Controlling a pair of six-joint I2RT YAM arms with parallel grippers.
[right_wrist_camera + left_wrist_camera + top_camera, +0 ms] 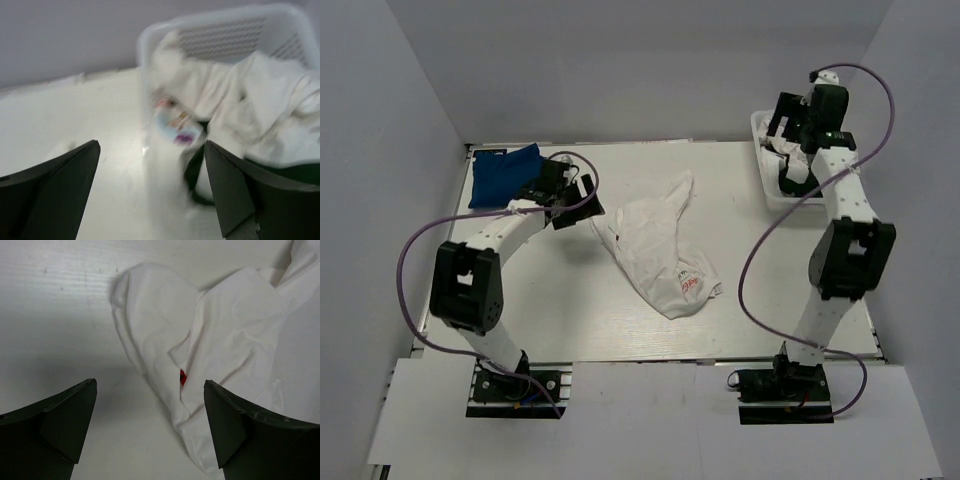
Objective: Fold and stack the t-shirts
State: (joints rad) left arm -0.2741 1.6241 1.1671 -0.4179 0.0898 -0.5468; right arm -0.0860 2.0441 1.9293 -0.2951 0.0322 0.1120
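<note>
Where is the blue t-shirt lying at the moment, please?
In the top view, the blue t-shirt lies at the table's far-left corner, just behind the left arm's wrist, well apart from the crumpled white t-shirt in the middle.

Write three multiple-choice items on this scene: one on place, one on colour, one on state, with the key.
1. Where on the table does the blue t-shirt lie? A far left corner; B centre; C near right corner.
2. What colour is the print on the white t-shirt? A green; B red; C black.
3. How is the left gripper? A shut on cloth; B shut, empty; C open, empty.
Key: 1 A: it lies at the far left; 2 B: red shows in the top view; 3 C: its jaws stand wide apart, gripping nothing.
</note>
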